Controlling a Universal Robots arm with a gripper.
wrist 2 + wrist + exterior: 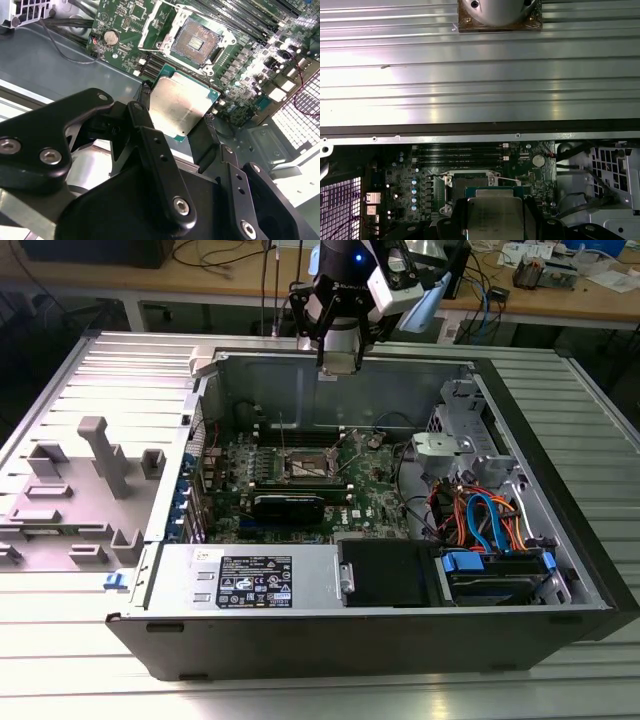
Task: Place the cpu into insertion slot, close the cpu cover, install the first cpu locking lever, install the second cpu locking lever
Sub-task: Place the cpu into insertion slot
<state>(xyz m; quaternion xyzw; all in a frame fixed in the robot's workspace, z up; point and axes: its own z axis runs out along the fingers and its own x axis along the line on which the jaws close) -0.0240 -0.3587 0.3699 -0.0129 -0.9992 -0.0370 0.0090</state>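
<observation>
Hand [177,106] pinches cpu [184,100] by two edges, above open insertion slot [195,44].

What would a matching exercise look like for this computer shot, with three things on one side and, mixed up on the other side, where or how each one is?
Things:
1. the cpu
2. the insertion slot
3. the coin cell

States:
A. lying flat on the green board, beside the slot
B. held by its edges in the gripper, clear of the board
C. empty, with its contact field exposed

Pairs: 1-B, 2-C, 3-A
</observation>
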